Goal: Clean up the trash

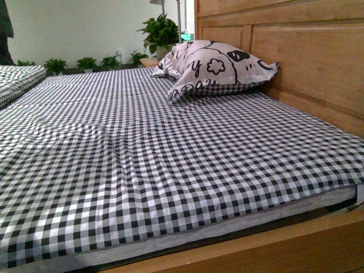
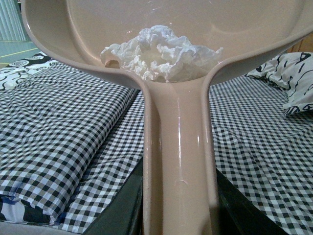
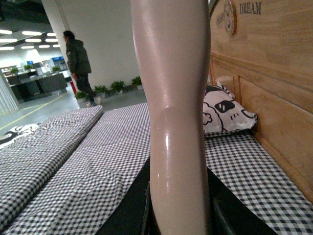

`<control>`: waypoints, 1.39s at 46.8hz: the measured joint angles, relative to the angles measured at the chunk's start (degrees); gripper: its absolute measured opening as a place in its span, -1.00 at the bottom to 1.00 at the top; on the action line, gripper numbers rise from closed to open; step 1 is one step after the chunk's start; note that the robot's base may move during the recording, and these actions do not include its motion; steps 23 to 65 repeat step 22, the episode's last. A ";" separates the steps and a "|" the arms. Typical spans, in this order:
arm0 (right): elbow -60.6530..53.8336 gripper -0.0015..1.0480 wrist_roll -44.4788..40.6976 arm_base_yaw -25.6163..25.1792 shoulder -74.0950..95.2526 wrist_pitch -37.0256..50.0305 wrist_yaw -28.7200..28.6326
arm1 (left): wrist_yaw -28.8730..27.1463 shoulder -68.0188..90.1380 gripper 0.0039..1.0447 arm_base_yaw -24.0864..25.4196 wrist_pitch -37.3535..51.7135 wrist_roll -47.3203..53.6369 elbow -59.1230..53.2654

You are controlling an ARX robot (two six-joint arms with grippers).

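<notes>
Left gripper (image 2: 178, 223): dark jaws are seen on either side of the dustpan handle (image 2: 178, 161), closed against it. The pale pink dustpan (image 2: 73, 29) is held clear above the bed (image 2: 73, 147). The trash (image 2: 159, 54), a crumpled white wad, is seen lying in the pan at the throat where the handle begins.

Right gripper (image 3: 178, 215): dark jaws are seen flanking a second pale pink handle (image 3: 171, 98), apparently clamped on it; the tool's working end is not shown, so it cannot be identified.

Front view: neither arm is seen. No loose trash is seen on the checked sheet (image 1: 170, 170). A white pillow (image 1: 213, 68) with black drawings lies against the wooden headboard (image 1: 307, 62).

Progress, as judged: collection appears done, the wad being already in the pan. Carrying and emptying the pan remain; no bin is visible anywhere.
</notes>
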 joint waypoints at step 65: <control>0.00 -0.62 0.00 0.00 0.00 0.00 0.00 | 0.00 0.00 -0.50 0.00 0.00 0.00 0.00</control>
